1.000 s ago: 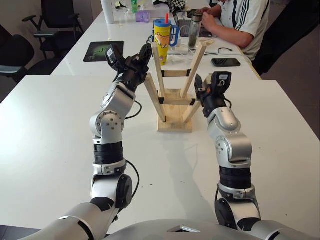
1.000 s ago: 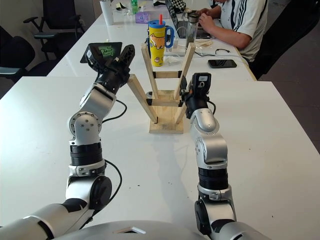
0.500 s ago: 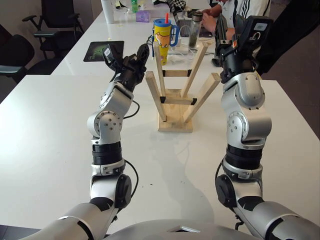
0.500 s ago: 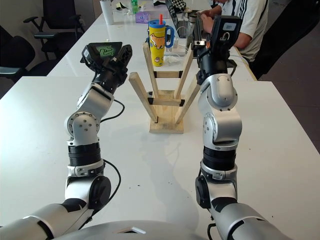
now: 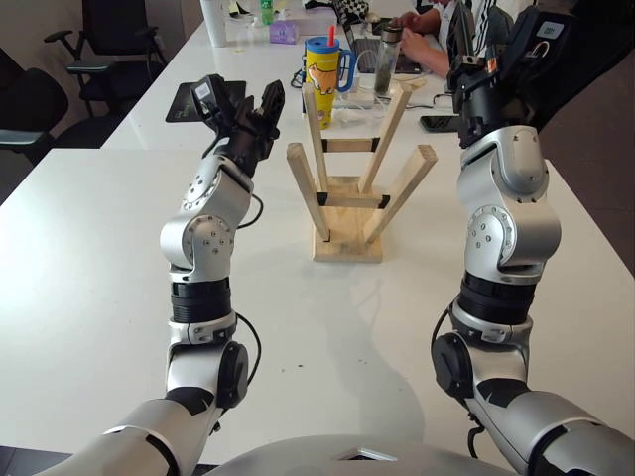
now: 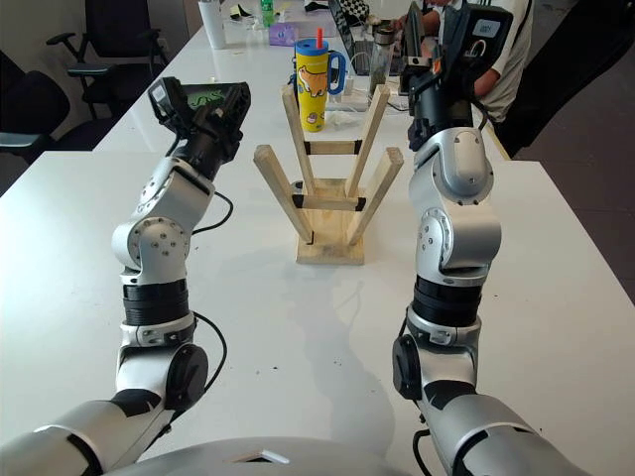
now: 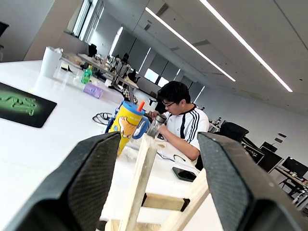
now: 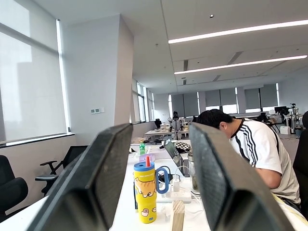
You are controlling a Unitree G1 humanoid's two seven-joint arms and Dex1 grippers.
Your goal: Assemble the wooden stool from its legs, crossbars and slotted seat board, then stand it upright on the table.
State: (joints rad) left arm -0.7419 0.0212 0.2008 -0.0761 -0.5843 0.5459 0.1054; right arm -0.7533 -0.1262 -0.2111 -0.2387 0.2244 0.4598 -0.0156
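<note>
The stool (image 5: 347, 198) stands inverted, seat board (image 5: 347, 248) on the table (image 5: 99, 258). The left pincer (image 7: 159, 144), left of the stool, and the right pincer (image 8: 160, 130), above its right side, are open and empty. We clamp opposite legs (image 5: 306, 193) near the crossbars (image 5: 349, 145), then turn evenly.

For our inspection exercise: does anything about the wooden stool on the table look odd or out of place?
Yes: the stool rests upside down, its seat board flat on the table and four legs splayed upward, so it isn't standing upright.
</note>
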